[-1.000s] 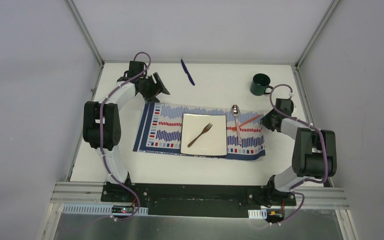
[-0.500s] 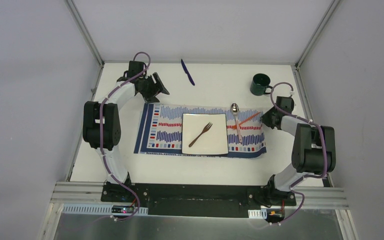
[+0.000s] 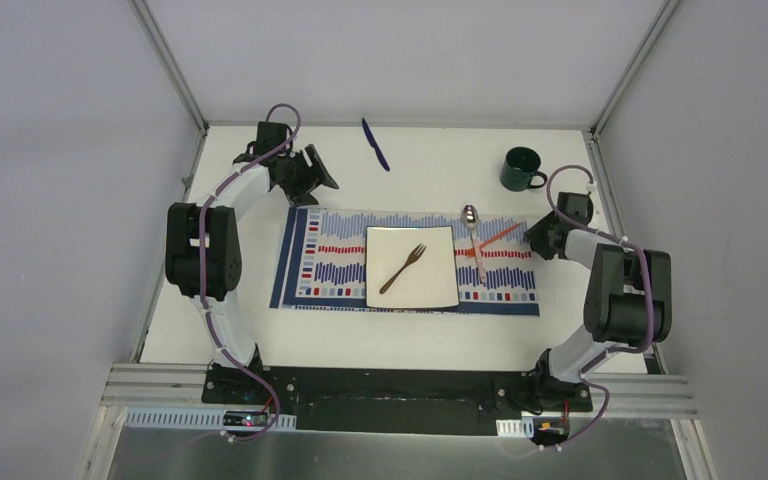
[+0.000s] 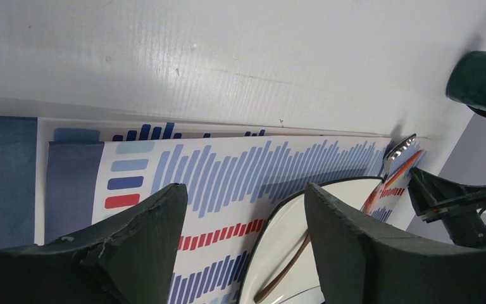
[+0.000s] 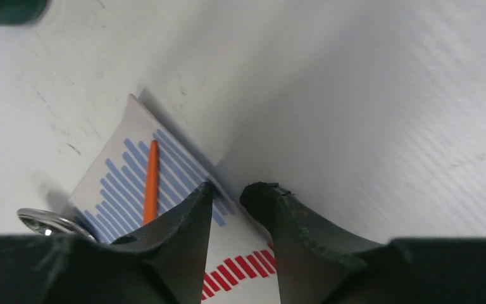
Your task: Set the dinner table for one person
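Right wrist view: right hand [image 5: 228, 193], slightly parted over the mat [image 5: 119, 172] edge, is best lifted straight so the mat is not dragged.

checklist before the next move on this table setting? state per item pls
1. right gripper clear of placemat edge: cannot tell; jaws parted, directly over the edge.
2. placemat flat on the dinner table: ok.
3. plate sits on placemat: ok.
4. fork beside plate: not ok, it lies on the plate.
5. left gripper open and empty: ok.
6. mug upright, off the placemat: ok.
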`<state>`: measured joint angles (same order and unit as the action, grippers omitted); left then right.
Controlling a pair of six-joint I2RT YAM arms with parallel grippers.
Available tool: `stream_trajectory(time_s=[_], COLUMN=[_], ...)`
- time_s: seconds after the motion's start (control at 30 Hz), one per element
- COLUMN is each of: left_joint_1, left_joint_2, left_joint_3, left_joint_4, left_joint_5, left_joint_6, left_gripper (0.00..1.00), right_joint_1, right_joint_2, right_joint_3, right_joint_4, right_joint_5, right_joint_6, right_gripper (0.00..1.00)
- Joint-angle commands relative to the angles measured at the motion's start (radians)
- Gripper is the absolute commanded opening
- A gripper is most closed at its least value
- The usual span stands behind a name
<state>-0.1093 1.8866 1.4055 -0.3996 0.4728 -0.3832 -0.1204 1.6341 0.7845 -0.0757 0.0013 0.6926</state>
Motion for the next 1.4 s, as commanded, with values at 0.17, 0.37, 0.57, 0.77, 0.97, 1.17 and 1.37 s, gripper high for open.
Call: stream_trajectory(time_s=[0.17, 0.37, 0.57, 0.77, 0.97, 1.17, 1.37], left_joint_1=[0.013, 0.012, 0.01, -0.035, -0.136, -0.22, -0.276], left_joint_2=[-0.079, -0.099, -0.138, -0.187, -0.21, -0.211, -0.205], left_joint_3=[-0.007, -0.041, -0.105, -0.186, -0.227, -0.233, -0.234], left_joint_4=[0.041, 0.077, 0.092, 0.126, 0.111, 0.081, 0.071], left_joint_5=[-0.015, -0.015, -0.001, 0.029, -0.01, -0.045, -0.06], left_joint_6=[-0.012, -0.033, -0.031, -0.045, -0.039, -0.034, -0.043], left_gripper=[0.7, 0.7, 0.52, 0.07, 0.0, 0.0, 0.0], right_joint_1=[0.023, 0.236, 0.468, 0.593, 0.669, 0.72, 0.743], right_joint_2=[-0.294, -0.163, 0.0, 0.124, 0.168, 0.152, 0.106], right_joint_3=[0.028, 0.262, 0.362, 0.419, 0.417, 0.394, 0.35], right_joint_4=[-0.125, -0.253, -0.235, -0.221, -0.21, -0.219, -0.227], right_joint_5=[0.19, -0.158, -0.145, -0.142, -0.133, -0.124, -0.112], right_joint_6=[-0.101, -0.179, -0.182, -0.161, -0.139, -0.126, -0.119], right_gripper=[0.45, 0.43, 0.43, 0.43, 0.43, 0.44, 0.44])
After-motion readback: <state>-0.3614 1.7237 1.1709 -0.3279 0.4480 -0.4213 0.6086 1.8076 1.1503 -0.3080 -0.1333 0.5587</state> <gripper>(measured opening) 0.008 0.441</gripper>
